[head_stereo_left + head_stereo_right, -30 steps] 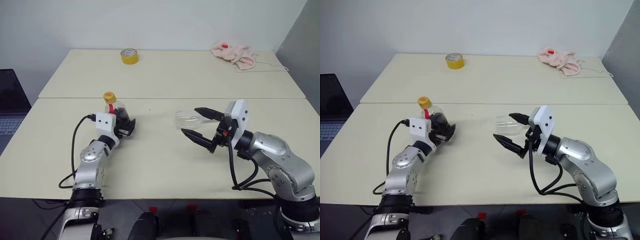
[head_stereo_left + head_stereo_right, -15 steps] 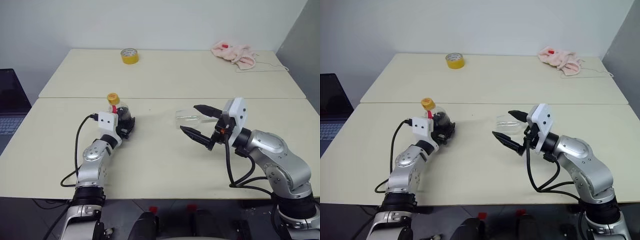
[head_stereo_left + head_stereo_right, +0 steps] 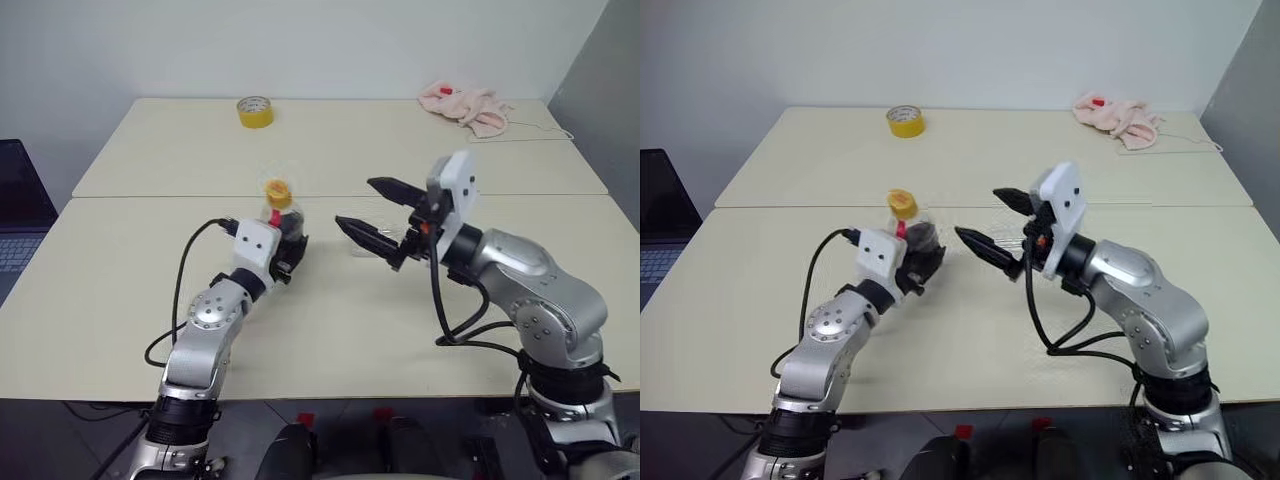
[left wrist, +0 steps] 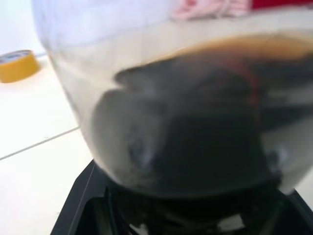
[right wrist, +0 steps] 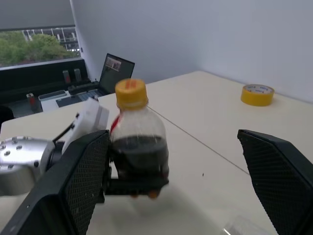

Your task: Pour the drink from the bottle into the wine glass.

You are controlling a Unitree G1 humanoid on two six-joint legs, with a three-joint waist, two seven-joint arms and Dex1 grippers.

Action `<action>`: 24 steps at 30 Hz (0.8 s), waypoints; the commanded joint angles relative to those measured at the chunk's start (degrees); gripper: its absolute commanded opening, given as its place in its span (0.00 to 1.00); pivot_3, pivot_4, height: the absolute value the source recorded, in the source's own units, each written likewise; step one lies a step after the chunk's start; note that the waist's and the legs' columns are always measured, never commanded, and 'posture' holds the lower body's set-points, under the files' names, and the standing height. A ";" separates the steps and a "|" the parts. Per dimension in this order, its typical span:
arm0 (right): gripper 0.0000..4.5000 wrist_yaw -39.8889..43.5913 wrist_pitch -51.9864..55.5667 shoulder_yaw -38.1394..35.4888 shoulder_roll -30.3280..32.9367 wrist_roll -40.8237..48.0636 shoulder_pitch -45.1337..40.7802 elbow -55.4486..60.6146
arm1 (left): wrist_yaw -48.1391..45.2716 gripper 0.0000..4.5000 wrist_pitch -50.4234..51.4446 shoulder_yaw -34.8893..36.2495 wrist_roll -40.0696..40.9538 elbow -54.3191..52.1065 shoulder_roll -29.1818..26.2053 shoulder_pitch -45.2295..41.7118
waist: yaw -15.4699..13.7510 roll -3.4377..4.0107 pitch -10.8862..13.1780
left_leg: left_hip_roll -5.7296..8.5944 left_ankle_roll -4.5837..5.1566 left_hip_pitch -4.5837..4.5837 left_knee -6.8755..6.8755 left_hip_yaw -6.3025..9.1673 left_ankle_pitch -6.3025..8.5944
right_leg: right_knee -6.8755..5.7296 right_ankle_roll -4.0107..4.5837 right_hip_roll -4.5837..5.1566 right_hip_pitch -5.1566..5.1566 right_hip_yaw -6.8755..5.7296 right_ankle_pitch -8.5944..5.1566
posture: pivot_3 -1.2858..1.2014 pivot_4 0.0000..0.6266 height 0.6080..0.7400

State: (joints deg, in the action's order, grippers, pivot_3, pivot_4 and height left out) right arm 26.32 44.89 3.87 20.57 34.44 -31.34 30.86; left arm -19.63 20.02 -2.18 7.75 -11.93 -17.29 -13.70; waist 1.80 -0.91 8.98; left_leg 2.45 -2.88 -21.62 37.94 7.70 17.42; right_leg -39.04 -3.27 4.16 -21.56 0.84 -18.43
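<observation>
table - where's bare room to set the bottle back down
Bare patches on the table: the near left corner, and the far half between the tape roll and the pink cloth. Crowded at the middle, where the left gripper holds the bottle beside the open right gripper.

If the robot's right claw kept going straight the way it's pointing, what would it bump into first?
Most likely the bottle, held up by the left gripper. Seen from the wrist, the bottle sits between the open right gripper's fingers, so it looks first in line, though depth is hard to judge.
</observation>
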 commanded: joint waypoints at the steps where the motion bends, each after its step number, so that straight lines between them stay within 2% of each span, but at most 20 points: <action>1: 1.00 -1.37 -1.25 2.41 -1.49 -2.69 -1.54 -1.61 | 1.73 0.51 -1.46 4.50 2.77 -2.24 1.71 0.03 | 0.03 0.00 0.00 | 0.00 0.00 -0.03 0.01 -0.01 0.00 | 0.00 0.00 0.00 -0.02 0.01 0.00 | 0.52 0.24 1.00; 4: 1.00 -1.66 -0.84 3.63 -3.13 -2.89 -2.42 -2.56 | 1.51 0.51 -1.27 5.47 3.71 -1.71 2.21 0.50 | 0.04 0.00 0.00 | 0.00 -0.01 -0.13 0.03 -0.03 -0.01 | -0.03 0.00 0.01 -0.16 0.01 0.00 | 0.52 0.24 1.00; 13: 1.00 -2.12 -0.30 7.77 -8.86 -5.31 -8.19 -7.74 | -0.21 0.51 -0.37 2.01 2.77 -2.81 2.09 1.88 | 0.08 0.00 0.00 | 0.01 -0.01 -0.17 0.03 -0.02 -0.01 | -0.04 0.01 0.01 -0.21 0.01 0.01 | 0.52 0.24 1.00; 24: 1.00 -2.12 0.91 10.47 -12.25 -8.83 -13.08 -13.99 | -1.78 0.51 -0.90 -0.91 0.21 -2.27 0.42 2.34 | 0.19 0.02 0.00 | 0.01 -0.01 -0.17 0.01 -0.03 -0.01 | -0.09 0.01 0.01 -0.28 0.03 0.01 | 0.52 0.24 1.00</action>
State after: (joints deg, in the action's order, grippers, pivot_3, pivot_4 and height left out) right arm 24.50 45.79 13.93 9.00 25.93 -42.83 16.37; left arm -20.93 20.81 -2.99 8.54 -11.70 -16.47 -10.45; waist 1.98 -0.89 8.98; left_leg 2.45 -2.89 -21.79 37.94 7.68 17.41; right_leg -39.13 -3.26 4.16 -21.84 0.86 -18.42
